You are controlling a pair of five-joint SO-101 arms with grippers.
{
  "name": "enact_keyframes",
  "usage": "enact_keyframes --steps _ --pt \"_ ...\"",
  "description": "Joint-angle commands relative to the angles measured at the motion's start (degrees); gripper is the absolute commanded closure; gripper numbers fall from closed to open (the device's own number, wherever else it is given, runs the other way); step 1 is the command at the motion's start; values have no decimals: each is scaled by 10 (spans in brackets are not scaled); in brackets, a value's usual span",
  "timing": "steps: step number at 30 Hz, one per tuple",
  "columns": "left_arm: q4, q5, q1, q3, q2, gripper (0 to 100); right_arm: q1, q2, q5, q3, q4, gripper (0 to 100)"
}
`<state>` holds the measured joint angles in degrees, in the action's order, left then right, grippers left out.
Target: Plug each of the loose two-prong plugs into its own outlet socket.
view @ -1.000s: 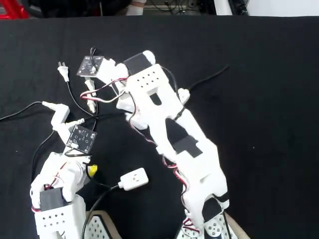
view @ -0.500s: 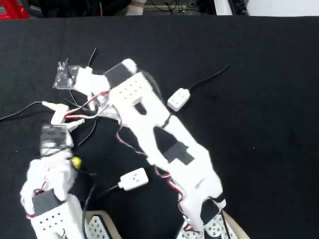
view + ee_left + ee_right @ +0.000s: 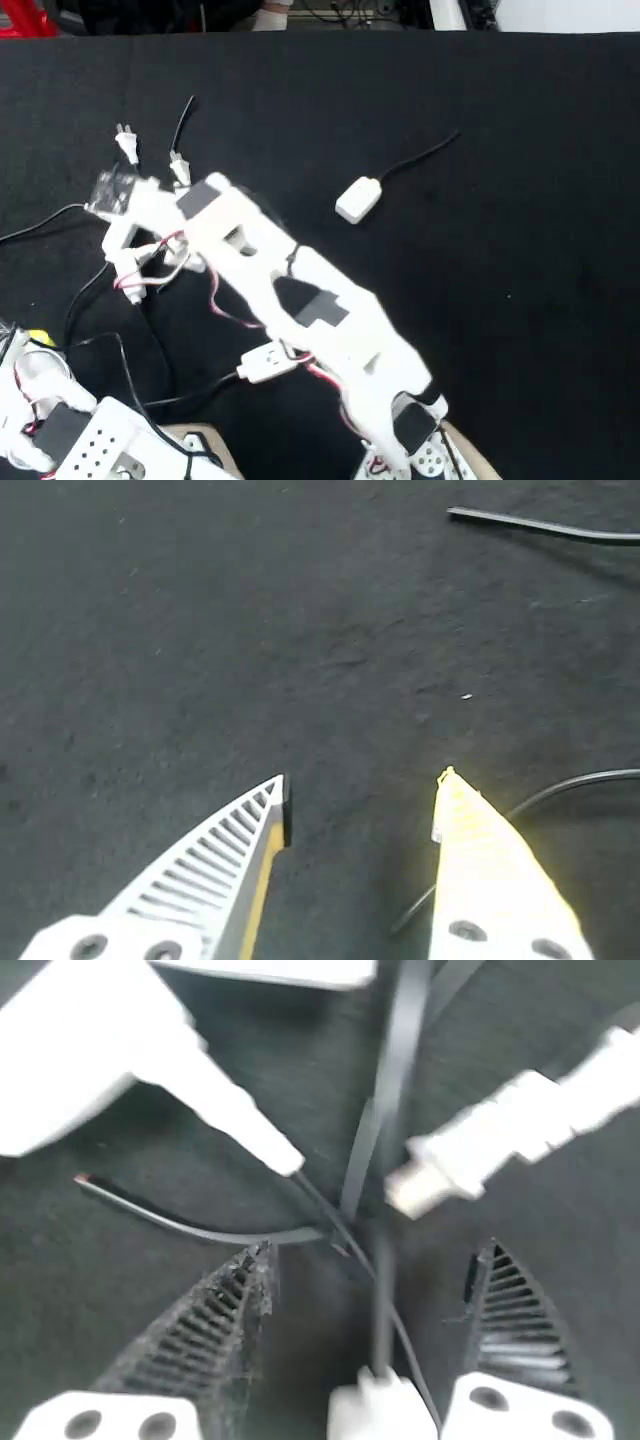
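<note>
Left claw [image 3: 363, 777] is open over the black table [image 3: 200, 630]; right claw [image 3: 375, 1252] is open too, gripping nothing, just above a white plug [image 3: 470, 1150] and black cables [image 3: 395, 1050]; one outlet socket [image 3: 358, 199] lies well apart from them, with a second socket [image 3: 268, 361] beside the right arm [image 3: 300, 300].

I see a bench [image 3: 520, 250] under black cloth. The white far outlet socket [image 3: 358, 199] lies mid-bench, and the far socket cord [image 3: 420, 155], black, runs toward the back right. The white near outlet socket [image 3: 268, 362] lies toward the front, with the near socket cord [image 3: 200, 392] trailing front-left. At back left are two white two-prong plugs, the outer plug [image 3: 126, 143] and the inner plug [image 3: 179, 167]. They sit near each other, not touching. A black loose cord [image 3: 40, 228] runs off the left edge.
</note>
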<state>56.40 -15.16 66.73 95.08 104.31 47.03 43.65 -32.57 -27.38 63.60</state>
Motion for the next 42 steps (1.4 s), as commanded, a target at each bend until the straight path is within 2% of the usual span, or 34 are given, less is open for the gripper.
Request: enact_keyframes --steps 1,5,11,17,21,24,27,29,34,42 --pt "-12 -16 3 9 2 761 6 5 -12 -8 -50 695" --pt "-11 -17 3 20 0 761 -13 20 1 -40 -54 695" --pt "29 -18 -11 17 1 761 -41 -6 82 -112 15 695" --pt "60 -18 -55 22 1 761 -30 -40 197 -204 98 695" --pt "62 -18 -65 22 0 761 -42 -25 232 -247 78 698" --pt "69 -18 -66 22 0 761 -60 22 259 -255 28 762" --pt "73 -19 -67 22 0 761 -69 73 273 -283 0 858" --pt "73 -19 -67 22 0 761 -73 101 274 -321 12 881" --pt "73 -19 -68 22 0 761 -71 166 282 -407 44 773" --pt "74 -19 -68 22 -1 761 -48 234 280 -473 65 793"
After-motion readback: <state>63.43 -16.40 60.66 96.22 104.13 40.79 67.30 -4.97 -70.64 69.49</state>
